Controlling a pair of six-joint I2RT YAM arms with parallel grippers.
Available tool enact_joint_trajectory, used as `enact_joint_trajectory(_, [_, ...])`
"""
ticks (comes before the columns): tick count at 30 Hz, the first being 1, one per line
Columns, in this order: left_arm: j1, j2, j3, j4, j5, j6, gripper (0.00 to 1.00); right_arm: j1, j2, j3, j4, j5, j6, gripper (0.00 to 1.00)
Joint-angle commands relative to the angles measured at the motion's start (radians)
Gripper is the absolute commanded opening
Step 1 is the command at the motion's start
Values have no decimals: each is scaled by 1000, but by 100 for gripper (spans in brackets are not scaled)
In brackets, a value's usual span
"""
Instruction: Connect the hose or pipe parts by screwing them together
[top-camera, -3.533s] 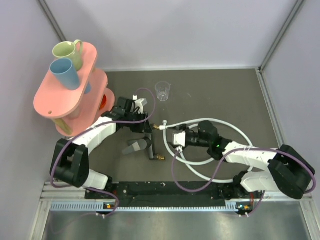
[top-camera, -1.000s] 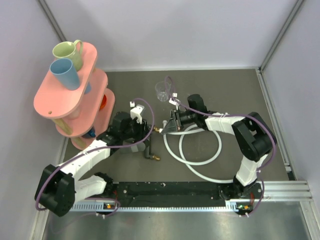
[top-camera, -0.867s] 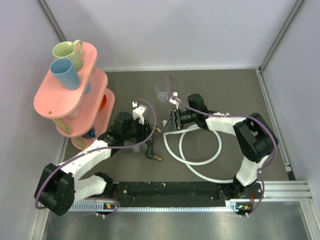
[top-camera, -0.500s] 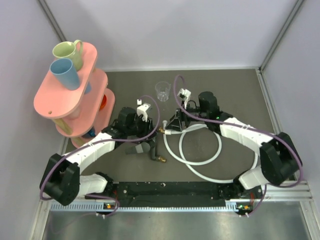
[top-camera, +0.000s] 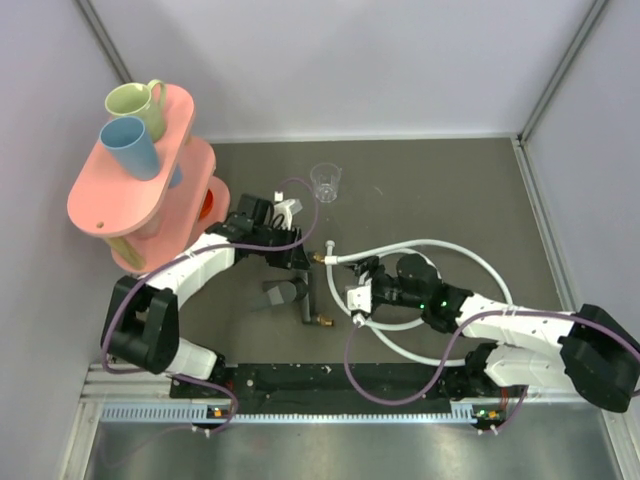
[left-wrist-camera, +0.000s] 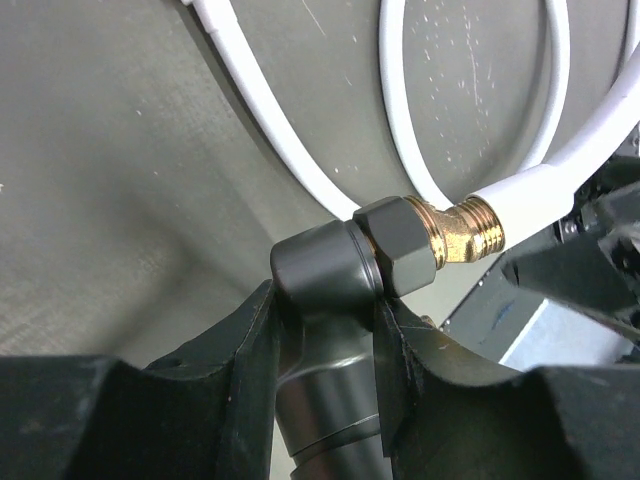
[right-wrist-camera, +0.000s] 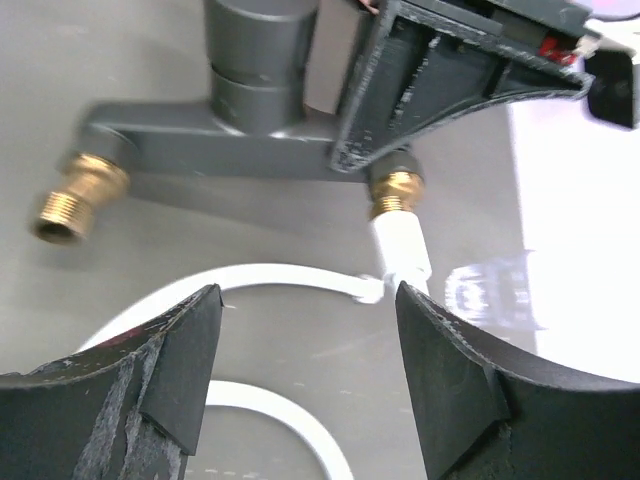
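From above, we judged the joint might pull apart: the white hose (top-camera: 470, 258) lay in springy loops on the table (top-camera: 480, 180), and the right gripper (top-camera: 357, 296) hovered wide open beside it, holding nothing. At the left wrist, the left gripper (left-wrist-camera: 328, 312) was clamped on the black fitting (left-wrist-camera: 320, 270), with the hose end meeting one brass tip (left-wrist-camera: 462, 226), perhaps barely threaded. At the right wrist, the fitting's other brass tip (right-wrist-camera: 65, 205) was bare.

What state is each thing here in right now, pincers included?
Left pincer: shut on the black fitting.
Right pincer: open, empty.
Black fitting: clamped; one brass tip meets the hose end, the other is bare.
White hose: lying in loops; tightness of the joint unclear.
Clear cup: upright.
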Motion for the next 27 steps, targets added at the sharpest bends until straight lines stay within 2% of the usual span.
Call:
enact_joint_trajectory(1, [-3,0,122,-113,179,44,0,24,14,53,54,138,-336,68])
enact_joint_trajectory(7, [-3,35,165,-188,177,74,0,36,51,93,6,164,-442,66])
enact_joint_trajectory(15, [-3,59,194,-202,197,69,0,44,140,162,-22,159,-486,57])
enact_joint_trajectory(21, [-3,73,202,-220,214,74,0,46,208,172,46,138,-470,54])
enact_joint_trajectory(27, [-5,78,204,-222,220,80,0,46,273,184,156,127,-400,43])
